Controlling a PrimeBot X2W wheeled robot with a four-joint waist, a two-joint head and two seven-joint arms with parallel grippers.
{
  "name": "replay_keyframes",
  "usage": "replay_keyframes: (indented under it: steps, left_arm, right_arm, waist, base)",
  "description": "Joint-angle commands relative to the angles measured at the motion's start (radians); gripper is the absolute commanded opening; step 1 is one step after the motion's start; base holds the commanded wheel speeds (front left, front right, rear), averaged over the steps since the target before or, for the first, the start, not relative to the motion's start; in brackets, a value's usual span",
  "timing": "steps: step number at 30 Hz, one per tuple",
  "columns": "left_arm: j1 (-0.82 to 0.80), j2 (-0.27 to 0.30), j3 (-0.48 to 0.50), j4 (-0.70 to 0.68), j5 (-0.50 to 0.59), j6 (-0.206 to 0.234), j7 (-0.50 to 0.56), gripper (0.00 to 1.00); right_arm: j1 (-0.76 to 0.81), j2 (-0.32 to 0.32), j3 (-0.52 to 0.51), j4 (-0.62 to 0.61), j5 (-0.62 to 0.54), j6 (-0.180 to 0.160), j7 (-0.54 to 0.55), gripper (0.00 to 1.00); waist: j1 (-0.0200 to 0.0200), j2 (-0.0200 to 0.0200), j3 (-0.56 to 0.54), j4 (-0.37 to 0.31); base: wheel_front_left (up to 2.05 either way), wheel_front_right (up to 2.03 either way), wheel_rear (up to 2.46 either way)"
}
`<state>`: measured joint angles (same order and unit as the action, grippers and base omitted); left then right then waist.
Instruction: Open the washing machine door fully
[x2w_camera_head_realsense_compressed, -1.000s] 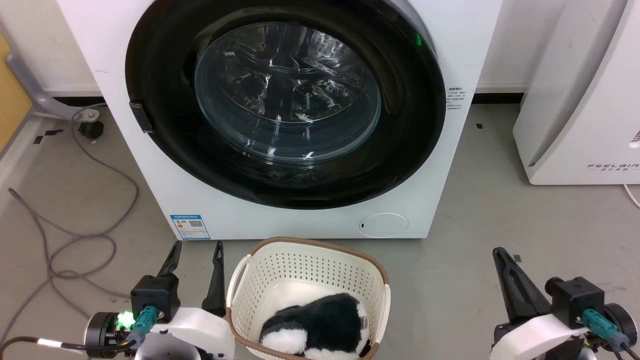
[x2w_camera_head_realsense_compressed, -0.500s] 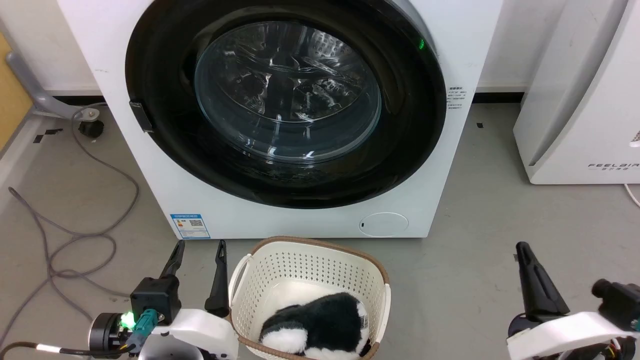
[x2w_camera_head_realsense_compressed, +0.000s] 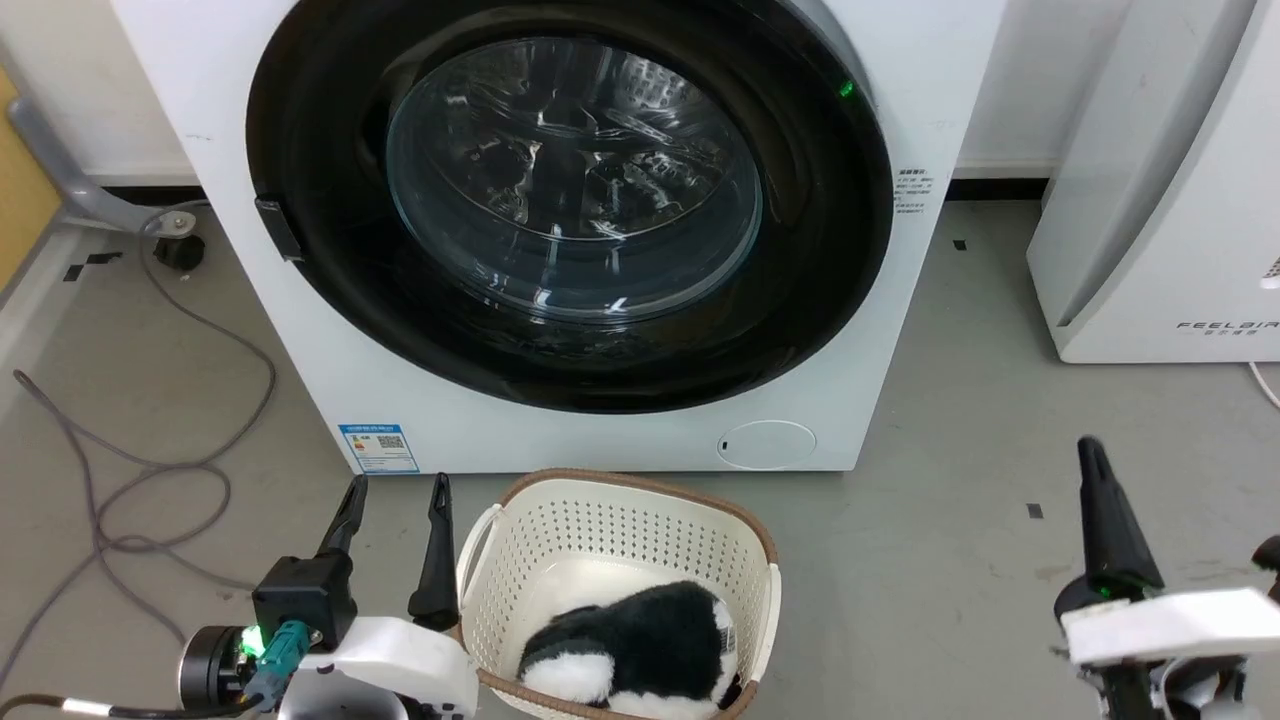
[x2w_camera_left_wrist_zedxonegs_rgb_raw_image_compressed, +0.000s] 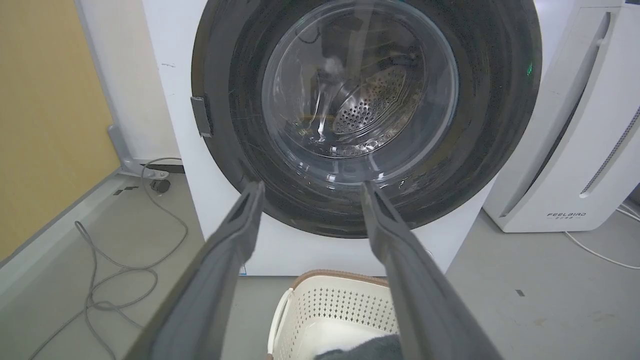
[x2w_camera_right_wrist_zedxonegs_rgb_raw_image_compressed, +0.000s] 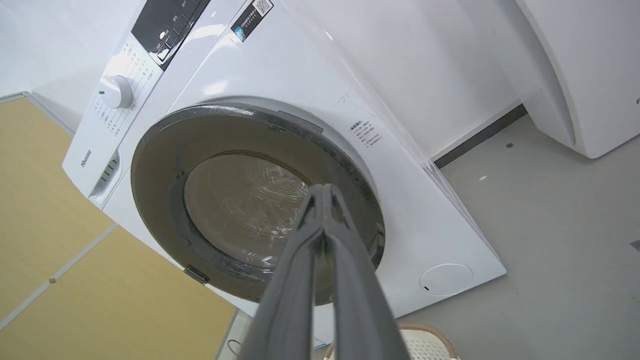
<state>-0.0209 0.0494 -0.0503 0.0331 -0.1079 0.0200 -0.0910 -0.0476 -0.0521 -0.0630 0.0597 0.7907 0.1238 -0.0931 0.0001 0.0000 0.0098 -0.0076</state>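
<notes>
The white washing machine (x2w_camera_head_realsense_compressed: 930, 60) stands straight ahead, its round glossy black door (x2w_camera_head_realsense_compressed: 810, 270) lying flat against the front, the clear glass bowl at its centre. From the left wrist the door (x2w_camera_left_wrist_zedxonegs_rgb_raw_image_compressed: 495, 115) looks the same, and it appears tilted in the right wrist view (x2w_camera_right_wrist_zedxonegs_rgb_raw_image_compressed: 160, 165). My left gripper (x2w_camera_head_realsense_compressed: 397, 488) is open near the floor, short of the machine's lower left corner, nothing between its fingers (x2w_camera_left_wrist_zedxonegs_rgb_raw_image_compressed: 235, 225). Low at the right, my right gripper (x2w_camera_head_realsense_compressed: 1090, 455) is shut and empty, its tips (x2w_camera_right_wrist_zedxonegs_rgb_raw_image_compressed: 322, 192) pressed together, well clear of the door.
A cream laundry basket (x2w_camera_head_realsense_compressed: 620, 520) holding a black-and-white plush toy (x2w_camera_head_realsense_compressed: 640, 640) sits on the floor right in front of the machine, between my arms. A slanted white appliance (x2w_camera_head_realsense_compressed: 1170, 200) stands at the right. Grey cables (x2w_camera_head_realsense_compressed: 150, 470) loop on the floor at the left.
My right gripper has swung rightward and risen, turning so its fingers point more upright. The left gripper has barely shifted. The door has not moved.
</notes>
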Motion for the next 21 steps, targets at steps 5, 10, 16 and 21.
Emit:
replay_keyframes:
  steps: [5,10,16,21]
  left_arm:
    - [-0.013,0.001,-0.002,-0.002,-0.014,0.011,-0.022,1.0]
    - [-0.019,0.001,-0.013,-0.002,-0.026,0.013,-0.037,1.0]
    - [-0.029,0.001,-0.021,-0.009,-0.032,0.016,-0.047,1.0]
    - [-0.042,0.001,-0.026,-0.014,-0.034,0.016,-0.058,1.0]
  right_arm:
    - [-0.084,-0.034,-0.003,0.041,0.158,0.003,-0.021,0.0]
    - [-0.194,-0.099,0.019,0.115,0.316,0.003,-0.035,0.0]
    - [-0.29,-0.148,0.043,0.181,0.435,0.004,-0.046,0.0]
    - [-0.399,-0.205,0.083,0.257,0.554,0.004,-0.056,0.0]
  waist:
    - [-0.0001,0.0,0.006,-0.001]
    - [-0.0001,0.0,0.015,0.004]
    - [-0.0001,0.0,0.029,0.008]
    - [-0.0001,0.0,0.049,0.015]
  base:
    - [0.0,0.0,0.0]
    - [0.0,0.0,0.0]
    - [0.0,0.0,0.0]
    - [0.0,0.0,0.0]
